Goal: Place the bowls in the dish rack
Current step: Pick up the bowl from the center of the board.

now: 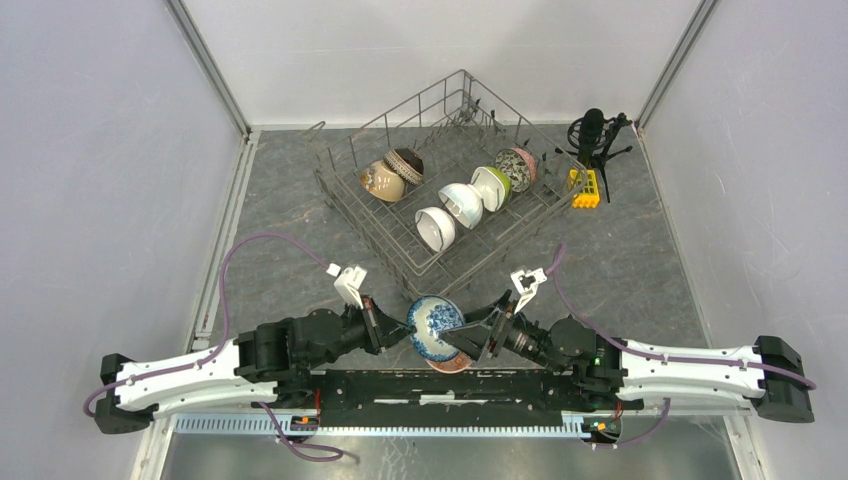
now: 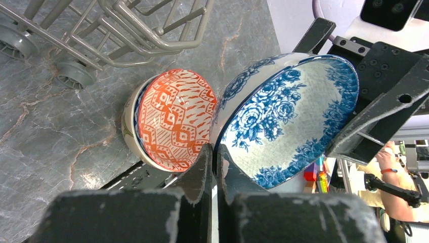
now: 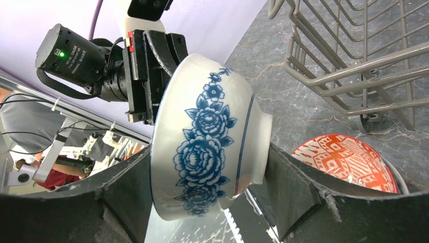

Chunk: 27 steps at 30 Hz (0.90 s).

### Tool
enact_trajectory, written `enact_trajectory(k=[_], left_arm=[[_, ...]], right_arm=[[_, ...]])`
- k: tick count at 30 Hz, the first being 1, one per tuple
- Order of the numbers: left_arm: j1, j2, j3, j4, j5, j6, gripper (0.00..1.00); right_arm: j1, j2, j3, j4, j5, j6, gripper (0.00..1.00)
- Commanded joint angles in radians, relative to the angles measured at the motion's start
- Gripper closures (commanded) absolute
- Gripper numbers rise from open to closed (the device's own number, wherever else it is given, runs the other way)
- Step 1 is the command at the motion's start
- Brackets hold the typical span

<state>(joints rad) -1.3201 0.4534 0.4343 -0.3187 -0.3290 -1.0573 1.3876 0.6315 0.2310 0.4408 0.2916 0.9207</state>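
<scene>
While 2 claws share 1 bowl at the bottom centre of the overhead view, the exchange looks to me like the risky part. My left claw [image 2: 213, 157] is pinched tight on the rim of the blue-and-white floral bowl [image 1: 434, 325], which hangs on edge above the table, just short of the dish rack [image 1: 370, 222] filling the upper middle of that frame. My right claw [image 3: 207, 192] stands wide astride the same bowl, 1 finger by the open face and 1 by the foot; whether either presses on it I cannot tell.

If my left claw lets go before the right bears down, I judge the bowl would fall onto the orange-patterned bowl [image 2: 172, 121], which sits nested in another bowl directly beneath, and glazed ceramic chips easily. A pinch on a thin rim may also let the bowl swing. If both claws grip and pull different ways, the glaze could slip or the rim crack.

6 bowls [image 1: 461, 204] stand among the rack's tines, so a careless entry could knock them.
</scene>
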Motion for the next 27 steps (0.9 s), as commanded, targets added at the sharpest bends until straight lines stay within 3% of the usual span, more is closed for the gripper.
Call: enact_trajectory(k=[1,5,8,10,15,20,27], left_arm=[[-0.005,0.007,0.011,0.122,0.009,0.028,0.98],[-0.004,0.022,0.015,0.132,0.020,0.033,0.98],[-0.005,0.033,0.017,0.142,0.031,0.036,0.98],[-0.005,0.046,0.016,0.153,0.040,0.036,0.98],[-0.005,0.071,0.021,0.151,0.047,0.036,0.94],[-0.005,0.070,0.021,0.122,0.016,0.020,0.58],[-0.005,0.074,0.013,0.112,0.001,0.011,0.39]], right_arm=[[0.007,0.001,-0.007,0.084,-0.005,0.018,0.27],[0.008,-0.003,-0.015,0.100,0.004,0.018,0.49],[0.008,-0.003,-0.014,0.102,0.008,0.018,0.75],[0.008,-0.003,-0.012,0.102,0.012,0.017,0.98],[0.006,-0.007,-0.012,0.105,0.012,0.014,1.00],[0.008,-0.040,-0.029,0.113,0.036,0.014,1.00],[0.007,-0.067,-0.043,0.131,0.045,0.017,1.00]])
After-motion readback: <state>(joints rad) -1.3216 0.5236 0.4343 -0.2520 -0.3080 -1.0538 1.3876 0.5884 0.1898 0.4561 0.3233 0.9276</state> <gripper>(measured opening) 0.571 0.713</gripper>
